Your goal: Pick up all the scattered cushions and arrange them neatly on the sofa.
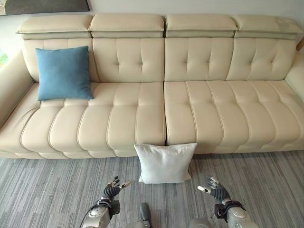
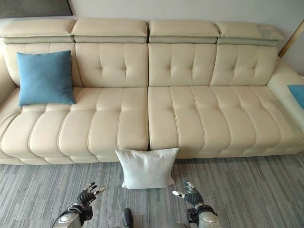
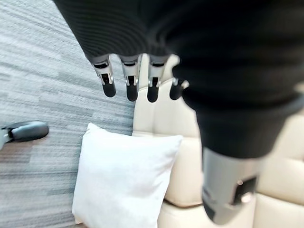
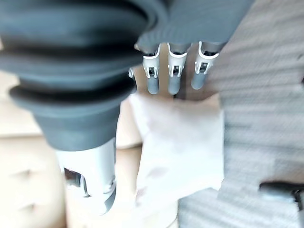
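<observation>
A white cushion (image 1: 165, 162) stands on the grey carpet, leaning against the front of the cream sofa (image 1: 142, 118) at its middle seam. It also shows as the white cushion (image 3: 121, 180) past my left fingers and as the white cushion (image 4: 183, 147) past my right fingers. A blue cushion (image 1: 63, 72) leans upright against the sofa's backrest at the far left. My left hand (image 1: 114, 190) is low over the carpet, left of the white cushion, fingers relaxed and holding nothing. My right hand (image 1: 213, 189) is to the cushion's right, likewise open and apart from it.
Another blue cushion (image 2: 298, 93) lies partly in view on the sofa's right end. A dark frame (image 1: 45, 5) hangs on the wall behind the sofa's left part. Grey carpet (image 1: 47, 190) runs along the sofa's front.
</observation>
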### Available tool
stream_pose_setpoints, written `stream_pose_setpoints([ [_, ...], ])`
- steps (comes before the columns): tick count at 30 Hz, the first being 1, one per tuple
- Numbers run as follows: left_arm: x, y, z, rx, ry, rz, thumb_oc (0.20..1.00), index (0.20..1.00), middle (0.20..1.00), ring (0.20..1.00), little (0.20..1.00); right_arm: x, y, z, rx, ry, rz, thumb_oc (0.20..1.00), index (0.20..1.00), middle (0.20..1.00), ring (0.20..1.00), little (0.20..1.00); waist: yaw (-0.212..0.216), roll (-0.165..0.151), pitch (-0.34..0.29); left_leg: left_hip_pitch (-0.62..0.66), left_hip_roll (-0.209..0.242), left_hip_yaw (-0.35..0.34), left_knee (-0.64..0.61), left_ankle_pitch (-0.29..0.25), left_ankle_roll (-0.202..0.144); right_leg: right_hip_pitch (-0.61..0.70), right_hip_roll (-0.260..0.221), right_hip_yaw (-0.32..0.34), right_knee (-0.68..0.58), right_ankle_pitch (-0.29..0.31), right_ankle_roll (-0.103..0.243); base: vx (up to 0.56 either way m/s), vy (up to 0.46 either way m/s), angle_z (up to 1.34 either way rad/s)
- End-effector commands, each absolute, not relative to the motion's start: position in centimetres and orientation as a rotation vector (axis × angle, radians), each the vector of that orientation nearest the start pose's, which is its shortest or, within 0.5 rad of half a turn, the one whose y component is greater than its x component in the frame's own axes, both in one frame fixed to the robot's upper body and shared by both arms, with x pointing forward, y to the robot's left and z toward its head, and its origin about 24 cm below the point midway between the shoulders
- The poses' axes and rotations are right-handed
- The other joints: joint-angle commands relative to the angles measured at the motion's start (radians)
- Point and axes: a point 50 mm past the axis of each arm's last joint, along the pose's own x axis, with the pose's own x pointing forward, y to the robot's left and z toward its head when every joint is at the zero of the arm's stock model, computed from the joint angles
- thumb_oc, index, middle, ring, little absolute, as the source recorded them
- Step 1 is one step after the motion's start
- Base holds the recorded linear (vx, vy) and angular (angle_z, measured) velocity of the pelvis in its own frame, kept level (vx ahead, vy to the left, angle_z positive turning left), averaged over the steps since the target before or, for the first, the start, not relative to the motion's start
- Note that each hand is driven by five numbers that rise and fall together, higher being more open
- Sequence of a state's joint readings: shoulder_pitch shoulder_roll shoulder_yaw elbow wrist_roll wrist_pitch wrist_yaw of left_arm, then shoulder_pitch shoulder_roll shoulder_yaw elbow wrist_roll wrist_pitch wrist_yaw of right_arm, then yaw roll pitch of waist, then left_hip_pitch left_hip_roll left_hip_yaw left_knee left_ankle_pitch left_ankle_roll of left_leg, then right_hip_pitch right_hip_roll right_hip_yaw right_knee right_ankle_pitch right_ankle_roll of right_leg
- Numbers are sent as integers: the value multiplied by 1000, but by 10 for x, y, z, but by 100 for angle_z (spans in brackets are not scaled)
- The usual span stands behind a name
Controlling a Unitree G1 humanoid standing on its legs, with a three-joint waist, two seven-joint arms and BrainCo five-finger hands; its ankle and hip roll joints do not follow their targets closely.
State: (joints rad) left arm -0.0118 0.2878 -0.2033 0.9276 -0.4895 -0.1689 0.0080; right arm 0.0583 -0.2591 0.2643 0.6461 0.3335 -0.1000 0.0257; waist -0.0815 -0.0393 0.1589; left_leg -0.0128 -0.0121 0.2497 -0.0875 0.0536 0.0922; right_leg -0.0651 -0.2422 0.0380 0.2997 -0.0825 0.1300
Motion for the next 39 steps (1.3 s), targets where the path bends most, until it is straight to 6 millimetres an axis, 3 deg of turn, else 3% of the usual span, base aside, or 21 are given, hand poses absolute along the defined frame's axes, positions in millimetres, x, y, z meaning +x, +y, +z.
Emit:
stream_pose_setpoints([
  [1, 187, 216, -107, -49, 645, 96, 1000, 1000, 1000, 1000, 1000, 199, -207, -86, -73, 574, 41, 1000, 1000, 1000, 1000, 1000, 3, 16, 3, 43, 111, -30, 18, -89, -117, 51, 54, -99, -250, 61, -1, 98, -7, -34],
  [4, 195, 215, -104, -45, 629, 89, 1000, 1000, 1000, 1000, 1000, 200, -210, -87, -70, 584, 26, 1000, 1000, 1000, 1000, 1000, -12, 12, 14, 71, 100, -42, 24, -102, -121, 54, 68, -80, -324, 76, 0, 118, -105, 1],
  [8, 188, 213, -107, -83, 640, 100, 1000, 1000, 1000, 1000, 1000, 197, -213, -86, -72, 580, 19, 1000, 1000, 1000, 1000, 1000, -17, 17, -4, 112, 133, -29, 21, -105, -146, 111, 90, -83, -367, 63, -20, 140, -224, -4],
  [11, 184, 211, -109, -113, 651, 109, 1000, 1000, 1000, 1000, 1000, 192, -218, -87, -54, 586, 8, 1000, 1000, 1000, 1000, 1000, -25, 15, 15, 77, 170, -53, 158, -123, -171, 128, 118, -68, -343, 24, -58, 37, -181, -4],
  [14, 189, 208, -107, -130, 638, 109, 1000, 1000, 1000, 1000, 1000, 191, -225, -86, -57, 588, -9, 1000, 1000, 1000, 1000, 1000, -21, 2, 47, 14, 170, -122, 257, -88, -189, 140, 129, -66, -325, 3, -85, 27, -123, 1],
  [15, 189, 207, -107, -133, 639, 109, 1000, 1000, 1000, 1000, 1000, 191, -226, -86, -64, 593, -9, 1000, 1000, 1000, 1000, 1000, -20, 1, 43, 10, 165, -134, 218, -105, -182, 152, 129, -67, -332, -6, -82, 113, -31, -3],
  [20, 179, 204, -115, -117, 685, 93, 1000, 1000, 1000, 1000, 1000, 191, -227, -84, -72, 586, 0, 1000, 1000, 1000, 1000, 1000, -21, 18, 20, 14, 153, -136, 82, -84, -172, 162, 126, -64, -342, -16, -63, 165, 75, -2],
  [23, 172, 212, -119, -81, 716, 114, 1000, 1000, 1000, 1000, 1000, 191, -221, -86, -97, 597, 33, 1000, 1000, 1000, 1000, 1000, -11, 17, 16, 28, 136, -120, 70, -98, -159, 157, 110, -52, -346, -9, -52, 141, 108, -24],
  [29, 189, 221, -113, 36, 697, 120, 1000, 1000, 1000, 1000, 1000, 203, -211, -92, -130, 629, 69, 1000, 1000, 1000, 1000, 1000, 8, 7, 28, -8, 124, -104, 75, -114, -150, 110, 89, -41, -358, 8, -37, 30, 41, -8],
  [31, 211, 222, -103, 86, 649, 122, 1000, 1000, 1000, 1000, 1000, 223, -207, -86, -157, 601, 67, 1000, 1000, 1000, 1000, 1000, 12, 4, 61, -78, 124, -113, 95, -116, -149, 37, 83, -36, -343, 14, -35, -94, -2, 5],
  [33, 219, 223, -98, 109, 631, 129, 1000, 1000, 1000, 1000, 1000, 231, -207, -83, -171, 592, 58, 1000, 1000, 1000, 1000, 1000, 14, 3, 75, -112, 126, -116, 109, -116, -150, 3, 81, -33, -332, 17, -35, -115, -17, 9],
  [34, 234, 230, -89, 136, 605, 163, 1000, 1000, 1000, 1000, 1000, 251, -203, -73, -182, 548, 46, 1000, 1000, 1000, 1000, 1000, 17, 1, 96, -195, 132, -128, 146, -115, -153, -85, 80, -29, -291, 20, -37, -184, -40, 16],
  [36, 250, 239, -77, 160, 573, 202, 1000, 1000, 1000, 1000, 1000, 273, -201, -59, -194, 498, 25, 1000, 1000, 1000, 1000, 1000, 18, 0, 113, -270, 135, -135, 180, -114, -157, -168, 84, -21, -251, 24, -38, -168, -24, 10],
  [38, 269, 255, -59, 187, 528, 256, 1000, 1000, 1000, 1000, 1000, 302, -206, -33, -196, 411, -24, 1000, 1000, 1000, 1000, 1000, 17, 1, 134, -363, 138, -140, 221, -112, -162, -264, 85, -18, -203, 29, -35, -177, 2, -1],
  [39, 284, 272, -41, 186, 487, 316, 1000, 1000, 1000, 1000, 1000, 323, -210, -11, -197, 345, -67, 1000, 1000, 1000, 1000, 1000, 17, 6, 157, -450, 137, -149, 263, -114, -166, -351, 88, -12, -158, 22, -31, -180, 14, -4],
])
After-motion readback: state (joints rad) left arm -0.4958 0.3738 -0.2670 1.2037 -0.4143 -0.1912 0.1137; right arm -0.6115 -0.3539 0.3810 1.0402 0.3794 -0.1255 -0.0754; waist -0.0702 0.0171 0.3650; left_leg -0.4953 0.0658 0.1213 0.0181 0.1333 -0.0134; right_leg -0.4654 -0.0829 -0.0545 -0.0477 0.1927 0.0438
